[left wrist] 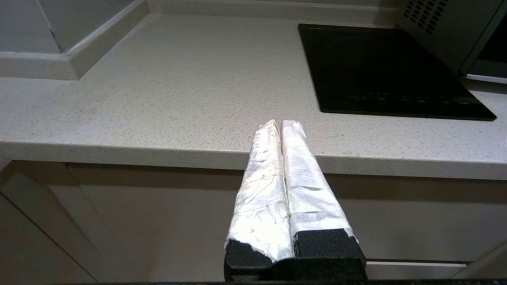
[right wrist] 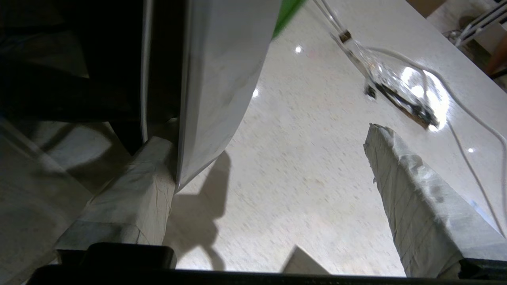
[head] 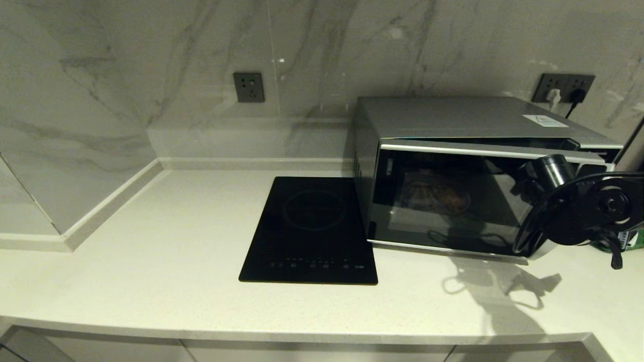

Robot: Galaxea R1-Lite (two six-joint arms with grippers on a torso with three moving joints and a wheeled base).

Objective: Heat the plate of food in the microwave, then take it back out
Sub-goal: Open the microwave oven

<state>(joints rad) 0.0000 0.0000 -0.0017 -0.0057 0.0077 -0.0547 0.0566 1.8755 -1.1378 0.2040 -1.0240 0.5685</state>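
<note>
The silver microwave [head: 473, 120] stands at the right of the counter, its dark glass door [head: 443, 201] swung slightly ajar at the handle side. Through the glass the plate of food [head: 435, 193] shows dimly inside. My right arm [head: 578, 211] is at the door's right end. My right gripper [right wrist: 269, 134] is open there. One taped finger [right wrist: 138, 190] is tucked behind the door's curved silver handle strip [right wrist: 222, 79], and the other finger [right wrist: 412, 198] stands apart over bare counter. My left gripper [left wrist: 281, 126] is shut on nothing, out past the counter's front edge.
A flat black induction cooktop [head: 309, 231] lies just left of the microwave. Something green [head: 636, 239] sits at the far right behind my arm. A plugged socket [head: 563, 88] is on the wall behind. A cable with a clear part [right wrist: 388, 83] lies on the counter.
</note>
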